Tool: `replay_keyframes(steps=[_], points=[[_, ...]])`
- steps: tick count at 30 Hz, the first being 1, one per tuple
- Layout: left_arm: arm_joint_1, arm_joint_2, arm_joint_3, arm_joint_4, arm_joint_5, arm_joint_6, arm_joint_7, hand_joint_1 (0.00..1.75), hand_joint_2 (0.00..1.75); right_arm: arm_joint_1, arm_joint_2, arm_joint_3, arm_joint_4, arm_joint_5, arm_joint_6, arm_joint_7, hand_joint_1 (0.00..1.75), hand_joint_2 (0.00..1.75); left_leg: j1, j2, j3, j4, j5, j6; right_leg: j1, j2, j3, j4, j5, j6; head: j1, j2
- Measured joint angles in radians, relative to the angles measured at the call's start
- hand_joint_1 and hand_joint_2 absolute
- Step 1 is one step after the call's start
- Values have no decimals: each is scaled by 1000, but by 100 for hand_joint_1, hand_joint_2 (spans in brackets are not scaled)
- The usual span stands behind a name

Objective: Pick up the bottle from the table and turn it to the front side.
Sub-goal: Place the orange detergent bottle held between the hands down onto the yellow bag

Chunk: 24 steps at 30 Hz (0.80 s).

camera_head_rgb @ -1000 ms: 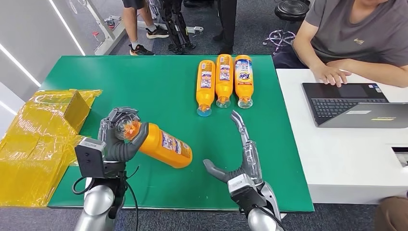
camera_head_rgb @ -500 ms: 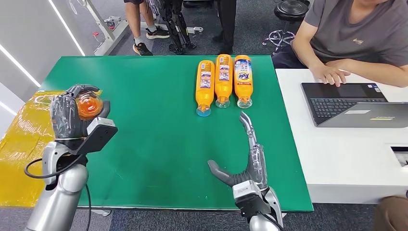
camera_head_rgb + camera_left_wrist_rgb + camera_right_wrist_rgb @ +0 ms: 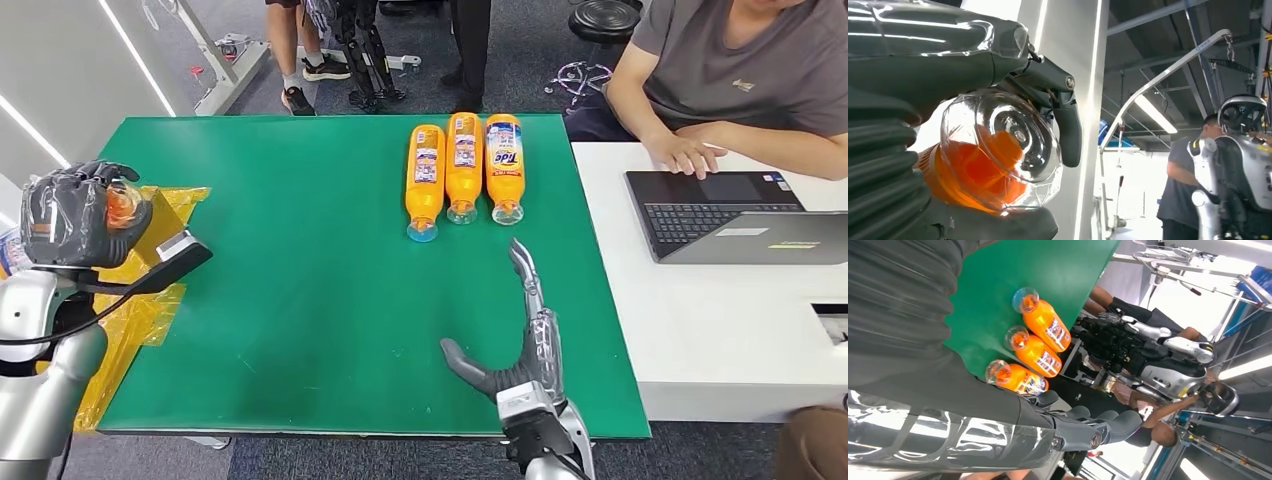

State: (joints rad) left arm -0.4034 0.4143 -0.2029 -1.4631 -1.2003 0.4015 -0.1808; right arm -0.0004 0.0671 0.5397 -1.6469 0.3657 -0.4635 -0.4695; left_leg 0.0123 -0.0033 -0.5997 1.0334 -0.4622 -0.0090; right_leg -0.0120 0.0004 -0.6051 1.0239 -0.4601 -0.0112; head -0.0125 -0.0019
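My left hand (image 3: 75, 215) is wrapped tight round the bottle (image 3: 122, 203), held up off the green table (image 3: 300, 300), out past its left edge and over the yellow wrapped box (image 3: 150, 225). From the head cam I get just a bit of orange and the clear cap end between my fingers; the body and label are mostly hidden, so I can't tell which side faces front. My right hand (image 3: 520, 350) holds nothing, fingers straight and spread, thumb out, hovering over the table's near-right part, well apart from the three bottles (image 3: 465, 165) lying side by side at the far edge. Risks, as I judge: grip sits near the cap end w/ most of the bottle's weight hanging out of it, so a wrist roll could let it slide or swing; being off the table, a drop lands on the box or floor, not back on the green. Also may stop the turn on the wrong face since I can't read the label. Left wrist cam gives what the head cam doesn't: clear domed cap (image 3: 998, 145) close up, orange behind it, thumb (image 3: 1068, 130) curled past it. Right wrist cam shows the three bottles' cap ends and labels, plus my empty fingers (image 3: 1108, 425).
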Motion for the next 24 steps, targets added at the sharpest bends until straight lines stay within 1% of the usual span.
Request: replay_keyframes(steps=[4, 7, 10, 13, 16, 19, 22, 24], points=[[2, 32, -6, 10, -22, -20, 18, 175, 175, 9, 0, -7, -2, -3, 10, 0, 0, 175, 0, 0, 0, 0, 0, 0, 0, 0, 0, 0, 0, 0, 0, 0], [10, 60, -18, 13, -34, -66, 30, 175, 175, 11, 2, -12, -8, -5, 34, 2, 0, 175, 0, 1, 0, 0, 0, 0, 0, 0, 0, 0, 0, 0, 0, 0], [31, 97, -34, 20, -27, -124, 20, 175, 175, 10, 5, -17, -11, -13, 61, 3, 0, 175, 0, 1, 0, 0, 0, 0, 0, 1, 0, 0, 0, 0, 0, 0], [68, 135, -61, 32, -25, -177, -3, 175, 175, 7, 6, -25, -11, -28, 89, 2, 0, 175, 0, 2, 0, 0, 0, 0, 0, 1, 0, 0, 0, 0, 0, 0], [101, 166, -96, 62, -15, -228, -53, 175, 175, 4, 6, -32, -11, -41, 112, -2, 0, 175, 0, 2, 0, 0, 0, 0, 0, 1, 0, 0, 0, 0, 0, 0], [111, 201, -145, 108, 27, -301, -148, 175, 175, -1, 6, -37, -13, -50, 125, -8, 0, 175, 0, 2, 0, 0, 0, 0, 0, 1, 0, 0, 0, 0, 0, 0], [94, 222, -189, 161, 45, -342, -199, 175, 175, -2, 6, -42, -14, -53, 125, -12, 0, 175, 0, 2, 0, 0, 0, 0, 0, 1, -1, 0, 0, 0, 0, 0], [50, 222, -222, 220, 42, -354, -224, 175, 175, -2, 6, -46, -14, -53, 122, -14, 0, 175, 0, 0, 0, 0, 0, 0, 0, -1, 0, 0, 0, 0, 0, 0]])
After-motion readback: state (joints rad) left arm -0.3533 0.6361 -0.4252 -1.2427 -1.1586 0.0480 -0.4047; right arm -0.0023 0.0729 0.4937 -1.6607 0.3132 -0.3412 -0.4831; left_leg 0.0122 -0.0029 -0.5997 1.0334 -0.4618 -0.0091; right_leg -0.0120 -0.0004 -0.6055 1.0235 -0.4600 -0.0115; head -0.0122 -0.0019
